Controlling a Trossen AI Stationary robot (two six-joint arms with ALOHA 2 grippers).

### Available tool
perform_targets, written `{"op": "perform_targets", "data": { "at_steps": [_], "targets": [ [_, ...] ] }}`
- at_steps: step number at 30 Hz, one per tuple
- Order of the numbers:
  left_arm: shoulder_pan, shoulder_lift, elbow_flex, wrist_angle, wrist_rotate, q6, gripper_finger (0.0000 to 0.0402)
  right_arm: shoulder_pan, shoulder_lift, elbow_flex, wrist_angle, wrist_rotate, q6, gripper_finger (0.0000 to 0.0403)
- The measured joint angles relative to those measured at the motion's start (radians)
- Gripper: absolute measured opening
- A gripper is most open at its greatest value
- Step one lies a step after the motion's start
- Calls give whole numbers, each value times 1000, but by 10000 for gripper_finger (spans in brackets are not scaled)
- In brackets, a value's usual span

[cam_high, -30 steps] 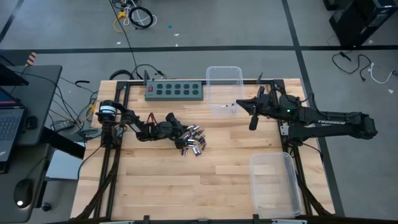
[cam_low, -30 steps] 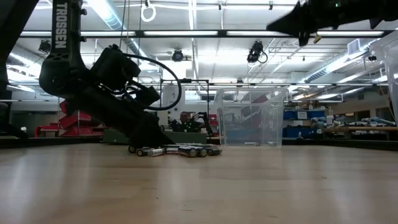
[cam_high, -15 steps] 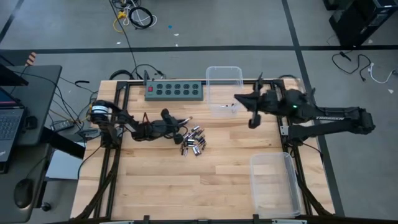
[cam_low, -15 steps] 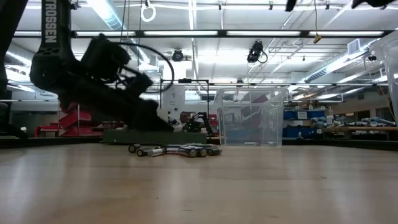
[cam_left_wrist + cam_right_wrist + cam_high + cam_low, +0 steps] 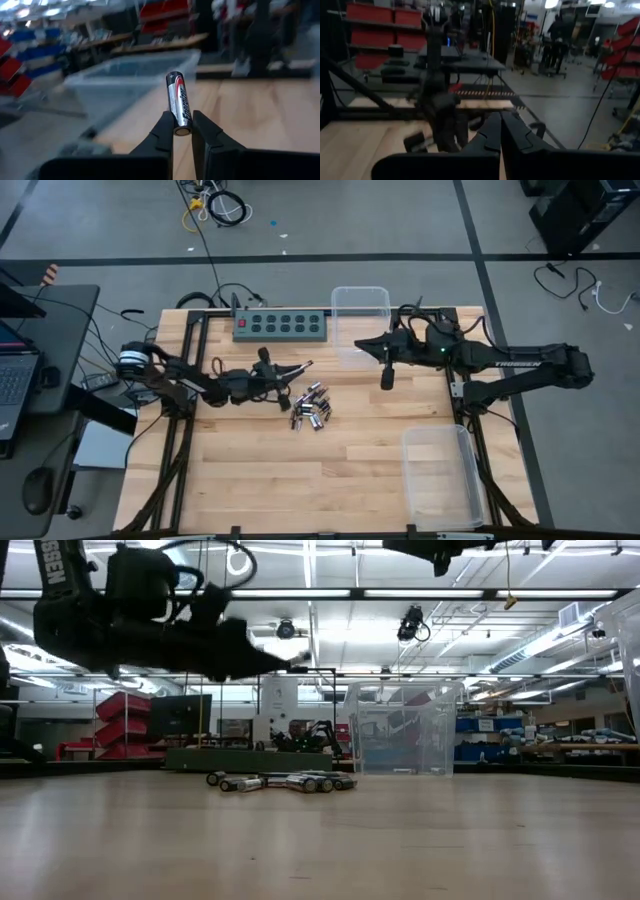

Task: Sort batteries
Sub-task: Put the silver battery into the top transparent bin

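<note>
one battery [image 5: 178,107] is pinched by one end, roughly level, between the fingers of the left gripper [image 5: 182,131], lifted clear of the table [image 5: 330,470]. just beside it the remaining batteries [image 5: 311,405] lie in a loose pile on the wood. farther back stands the clear bin [image 5: 361,325], with the right gripper [image 5: 386,376] closed on nothing, raised near its edge. judged step: carrying the battery to a bin; next calls for aligning over the bin before letting go.
</note>
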Motion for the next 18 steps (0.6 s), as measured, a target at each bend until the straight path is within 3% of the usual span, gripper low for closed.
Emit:
{"op": "perform_targets", "data": {
  "at_steps": [4, 10, 14, 18],
  "targets": [
    [0, -30, 1, 81, 118, 36, 23, 1, -22, 0, -61, 18, 4, 0],
    [1, -40, 39, 170, 199, 49, 23, 6, -83, 0, -186, 122, 37, 0],
    [5, -43, 125, 62, 242, 69, 23, 6, -123, 0, -278, 131, 58, 0],
    [20, -43, 256, -206, 269, 123, 23, 6, -158, 0, -353, 134, 74, 0]
  ]
}}
